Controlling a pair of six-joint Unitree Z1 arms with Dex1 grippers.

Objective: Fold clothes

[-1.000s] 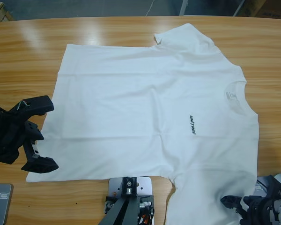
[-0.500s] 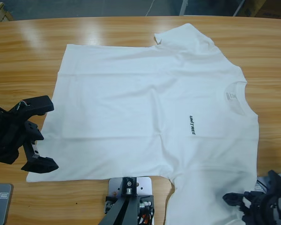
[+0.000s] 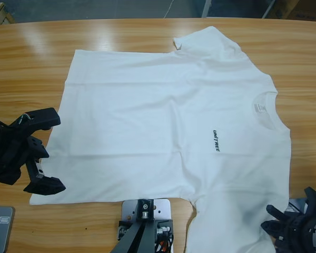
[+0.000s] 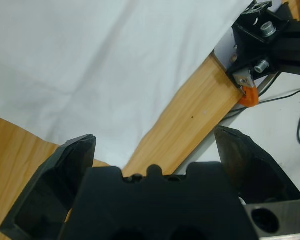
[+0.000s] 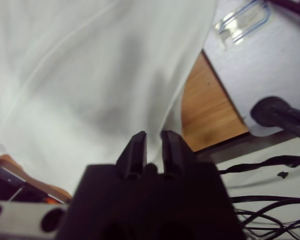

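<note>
I see the wooden table (image 3: pixel 31 58) filling the high view, and the white T-shirt (image 3: pixel 163 121) lies spread flat across its middle, neck toward the right of the frame, one sleeve reaching the top and the other running off the bottom edge. My left gripper (image 3: pixel 42 153) sits at the left edge, its jaws spread wide on either side of the shirt's lower left hem corner; in the left wrist view the gripper (image 4: pixel 155 150) shows only cloth and bare wood between them, nothing grasped. My right gripper (image 3: pixel 284 224) is in the lower right corner beside the near sleeve, jaws nearly closed with only a thin gap, empty in the right wrist view (image 5: pixel 152 142). Small dark lettering (image 3: pixel 216 141) marks the chest, right of centre.
</note>
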